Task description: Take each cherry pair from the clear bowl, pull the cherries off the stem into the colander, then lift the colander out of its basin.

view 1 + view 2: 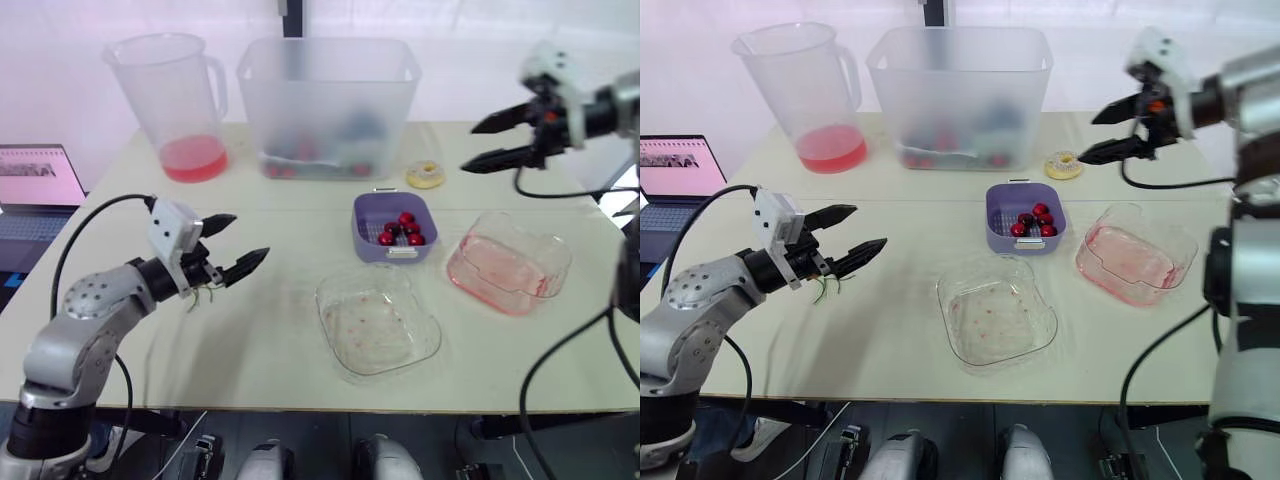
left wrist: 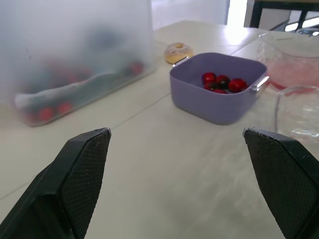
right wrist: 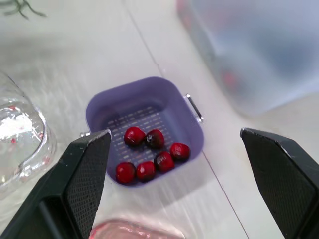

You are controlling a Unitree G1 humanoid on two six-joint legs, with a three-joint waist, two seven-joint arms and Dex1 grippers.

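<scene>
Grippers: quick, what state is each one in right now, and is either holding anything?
Left gripper: open, holding nothing.
Right gripper: open, holding nothing.

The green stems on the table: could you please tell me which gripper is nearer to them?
Left. The left gripper hovers open well above the table; the right gripper is open too, raised on the far side of the purple colander.
</scene>
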